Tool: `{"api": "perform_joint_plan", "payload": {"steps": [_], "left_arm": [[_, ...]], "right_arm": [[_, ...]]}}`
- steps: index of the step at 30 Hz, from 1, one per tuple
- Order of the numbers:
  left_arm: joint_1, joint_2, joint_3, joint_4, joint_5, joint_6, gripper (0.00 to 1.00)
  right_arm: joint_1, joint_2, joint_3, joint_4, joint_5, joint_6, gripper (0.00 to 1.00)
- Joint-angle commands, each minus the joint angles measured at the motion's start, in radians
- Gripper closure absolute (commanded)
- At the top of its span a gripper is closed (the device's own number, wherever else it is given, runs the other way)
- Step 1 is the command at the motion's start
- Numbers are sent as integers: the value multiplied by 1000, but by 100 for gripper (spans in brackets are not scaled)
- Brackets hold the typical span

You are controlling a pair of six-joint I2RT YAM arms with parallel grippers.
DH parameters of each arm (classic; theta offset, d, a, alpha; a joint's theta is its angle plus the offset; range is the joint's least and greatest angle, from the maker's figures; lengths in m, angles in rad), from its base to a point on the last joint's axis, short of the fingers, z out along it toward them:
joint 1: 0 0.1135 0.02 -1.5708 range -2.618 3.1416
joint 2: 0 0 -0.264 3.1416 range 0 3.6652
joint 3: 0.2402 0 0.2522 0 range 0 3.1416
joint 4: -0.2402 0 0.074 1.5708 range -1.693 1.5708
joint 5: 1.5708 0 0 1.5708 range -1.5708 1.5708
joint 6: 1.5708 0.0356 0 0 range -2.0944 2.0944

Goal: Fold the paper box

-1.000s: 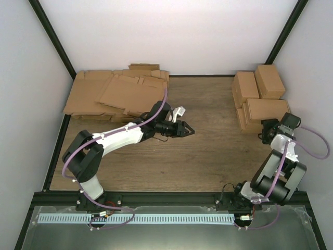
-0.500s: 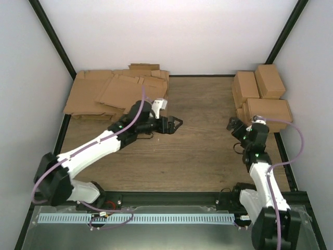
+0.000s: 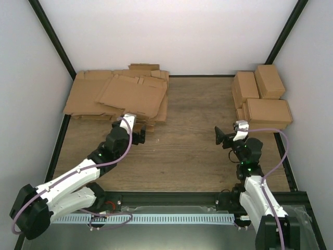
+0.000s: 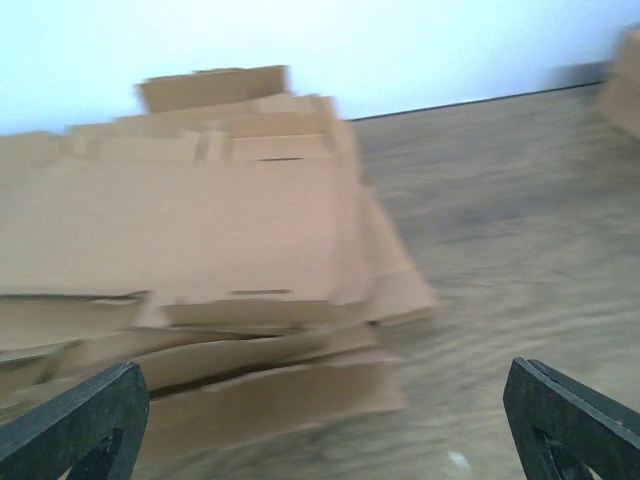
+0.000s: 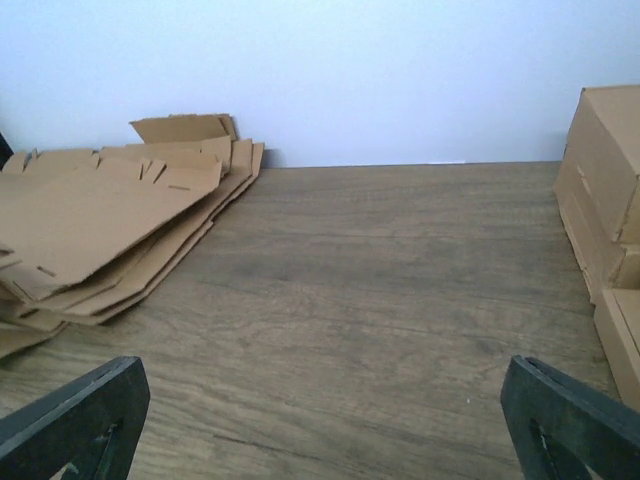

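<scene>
Top view: the left gripper (image 3: pixel 139 134) is seen open and empty at the near edge of the flat cardboard sheets (image 3: pixel 117 94). The right gripper (image 3: pixel 222 136) is seen open and empty above the bare table (image 3: pixel 187 151). The paper box (image 3: pixel 266 110) is found folded at the far right, stacked against other boxes (image 3: pixel 244 87), well apart from both grippers.

Left wrist view (blurred): the jaws are spread wide, with nothing between them; the sheets (image 4: pixel 200 230) are seen just ahead.

Right wrist view: the jaws are spread wide over the table (image 5: pixel 380 280); the sheets (image 5: pixel 90 220) are seen at left, and folded boxes (image 5: pixel 605 190) at the right edge.
</scene>
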Motion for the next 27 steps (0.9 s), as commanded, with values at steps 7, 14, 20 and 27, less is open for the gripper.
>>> {"api": "perform_joint_plan", "payload": {"steps": [7, 14, 20, 27], "left_arm": [[321, 64, -138, 370, -87, 65, 0], [391, 189, -163, 531, -116, 133, 0], [430, 245, -191, 657, -68, 219, 0], [574, 359, -248, 788, 84, 161, 0]], "right_arm": [[11, 223, -114, 502, 51, -58, 0], [11, 442, -72, 658, 76, -57, 0], [11, 531, -30, 704, 59, -60, 0], [12, 621, 54, 661, 19, -84, 0]]}}
